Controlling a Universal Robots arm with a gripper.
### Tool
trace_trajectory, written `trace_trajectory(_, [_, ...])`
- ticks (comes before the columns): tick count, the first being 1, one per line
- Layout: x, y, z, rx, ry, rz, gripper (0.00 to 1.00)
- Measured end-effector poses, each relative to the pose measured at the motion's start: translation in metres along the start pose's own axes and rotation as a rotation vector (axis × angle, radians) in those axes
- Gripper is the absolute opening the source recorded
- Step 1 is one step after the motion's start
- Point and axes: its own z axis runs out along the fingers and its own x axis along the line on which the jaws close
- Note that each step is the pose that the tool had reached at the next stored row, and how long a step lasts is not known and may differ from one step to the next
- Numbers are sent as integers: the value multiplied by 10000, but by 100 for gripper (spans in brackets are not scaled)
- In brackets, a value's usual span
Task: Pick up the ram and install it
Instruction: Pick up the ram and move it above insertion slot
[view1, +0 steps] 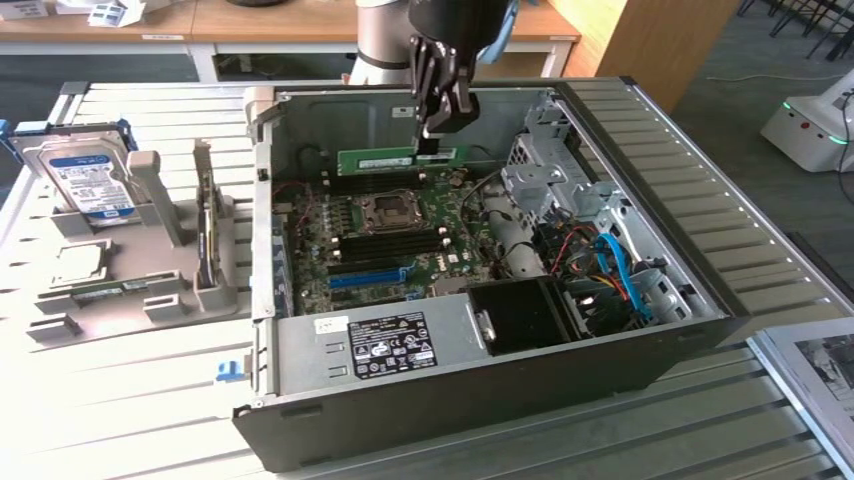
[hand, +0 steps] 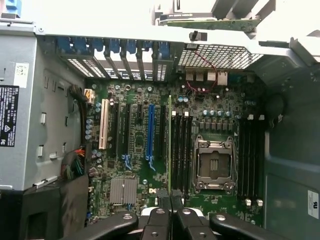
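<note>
In the exterior view, the arm (view1: 380, 50) comes down from above with its pincer (view1: 438, 140) pointing straight down, closed on the ram (view1: 387, 158). The ram hangs level over the motherboard (view1: 400, 240) inside the open computer case (view1: 694, 300). In the wrist view, the ram appears edge-on, just beside the black memory slots (hand: 181, 150) near the CPU socket (hand: 215, 165).

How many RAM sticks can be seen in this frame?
2: the ram, held in the shut gripper over the motherboard, and another in the grey holder beside the computer case.

A blue-labelled hard drive (view1: 83, 180) stands in a grey holder (view1: 158, 195) beside the open computer case (view1: 467, 400).
</note>
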Motion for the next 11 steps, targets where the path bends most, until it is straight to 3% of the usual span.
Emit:
trace_trajectory(7, [2,-8,108,35,2,-1,11])
trace_trajectory(11, [-107,-12,131,35,1,-1,11])
